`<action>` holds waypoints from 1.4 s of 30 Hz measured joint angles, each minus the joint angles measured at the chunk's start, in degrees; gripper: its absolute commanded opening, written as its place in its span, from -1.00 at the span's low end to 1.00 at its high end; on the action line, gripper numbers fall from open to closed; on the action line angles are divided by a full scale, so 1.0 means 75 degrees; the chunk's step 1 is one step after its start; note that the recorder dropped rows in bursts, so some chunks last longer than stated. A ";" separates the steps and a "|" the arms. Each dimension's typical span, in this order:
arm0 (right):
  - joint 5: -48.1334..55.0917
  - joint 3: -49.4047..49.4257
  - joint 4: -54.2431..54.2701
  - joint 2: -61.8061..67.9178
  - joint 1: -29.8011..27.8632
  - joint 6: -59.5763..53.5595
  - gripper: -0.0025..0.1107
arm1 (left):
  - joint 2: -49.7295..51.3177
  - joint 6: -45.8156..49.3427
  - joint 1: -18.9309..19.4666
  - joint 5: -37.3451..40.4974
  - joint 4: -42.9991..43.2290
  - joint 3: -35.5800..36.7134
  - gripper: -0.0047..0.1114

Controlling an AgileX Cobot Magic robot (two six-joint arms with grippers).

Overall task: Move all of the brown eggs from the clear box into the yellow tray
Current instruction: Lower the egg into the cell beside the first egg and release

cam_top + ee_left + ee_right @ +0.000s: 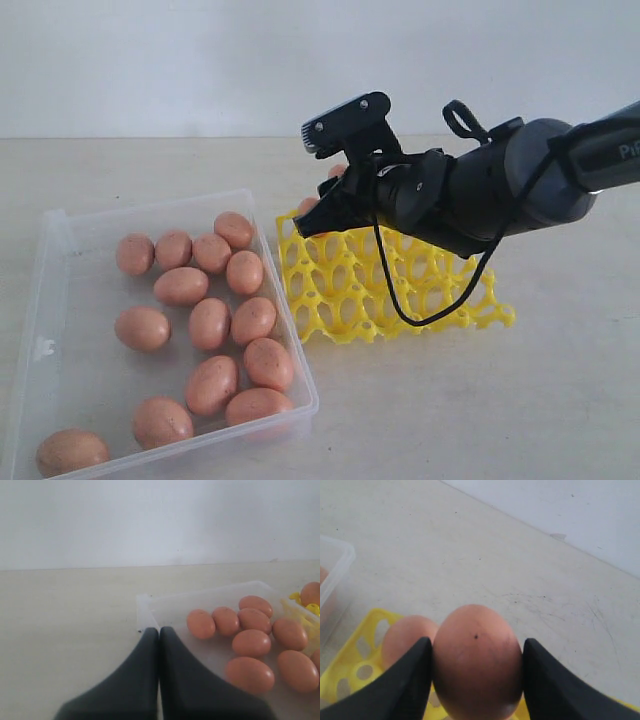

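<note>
My right claw (476, 641) is clamped on one brown egg (477, 662), hanging over the far left corner of the yellow tray (340, 300), just beside an egg seated there (405, 635). I'd lower it straight into a free cup before loosening, so it can't roll or knock its neighbour. My left claw (159, 630) is pressed together, empty, by the clear box (60, 330), where many eggs (208, 322) wait.

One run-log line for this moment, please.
right gripper: shut on brown egg, over yellow tray | left gripper: shut, empty, by clear box | tray: another egg seated | box: many eggs inside
</note>
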 measured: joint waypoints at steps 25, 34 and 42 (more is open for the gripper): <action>0.0176 -0.0063 0.0037 0.0334 -0.0059 0.0061 -0.45 | 0.0000 0.0000 0.0000 0.0000 0.0000 0.0000 -0.99; 0.0234 -0.0081 0.0037 0.0334 -0.0059 0.0135 -0.45 | 0.0000 0.0000 0.0000 0.0000 0.0000 0.0000 -0.99; 0.0242 -0.0081 0.0015 0.0334 -0.0059 0.0196 -0.04 | 0.0000 0.0000 0.0000 0.0000 0.0000 0.0000 -0.99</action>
